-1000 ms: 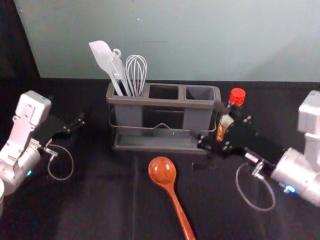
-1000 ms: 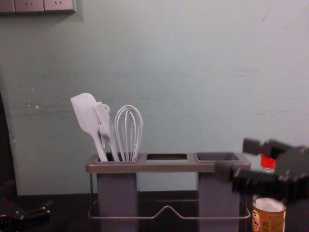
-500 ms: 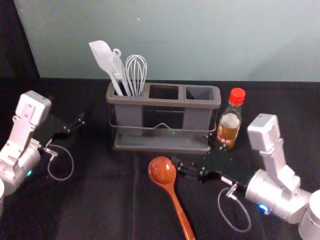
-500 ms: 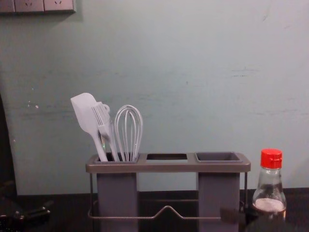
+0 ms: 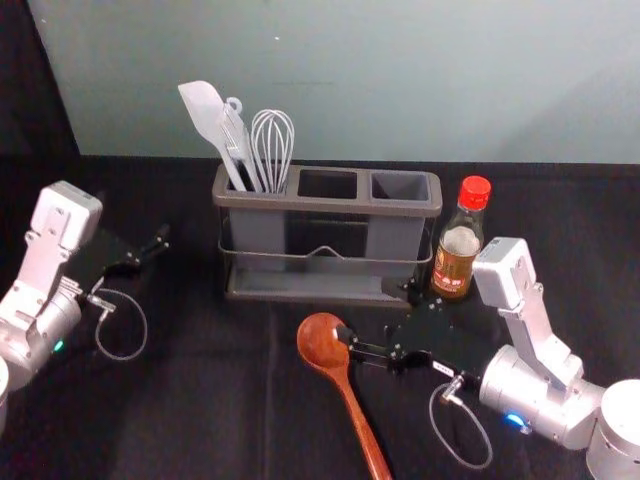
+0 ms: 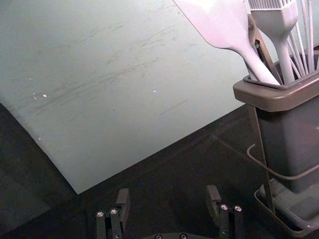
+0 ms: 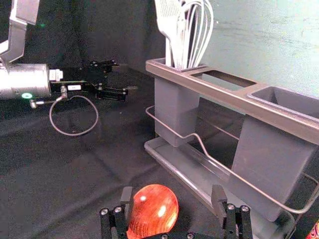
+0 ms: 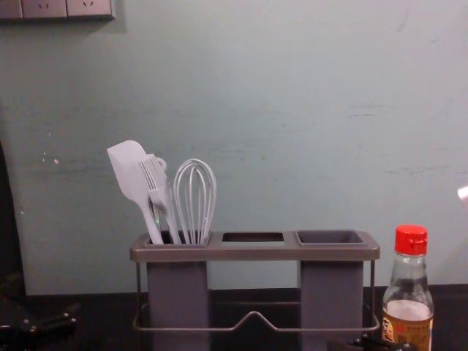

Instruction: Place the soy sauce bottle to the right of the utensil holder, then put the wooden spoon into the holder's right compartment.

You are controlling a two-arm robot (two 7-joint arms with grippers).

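The right pincer [image 7: 172, 194] hangs spread by the glossy red-brown wooden spoon [image 5: 352, 405], perhaps touching its bowl [image 5: 323, 340]; it should straddle the handle [image 5: 367, 440] squarely. The left pincer [image 6: 168, 191] idles at left, spread.

the right gripper [image 5: 380, 318] has pulled back from the soy sauce bottle [image 5: 455, 268], right of the utensil holder [image 5: 330, 204], to in front of the holder.

The black table [image 5: 200, 410] carries a holder [image 5: 325, 205], bottle [image 5: 456, 265] and spoon [image 5: 321, 342].
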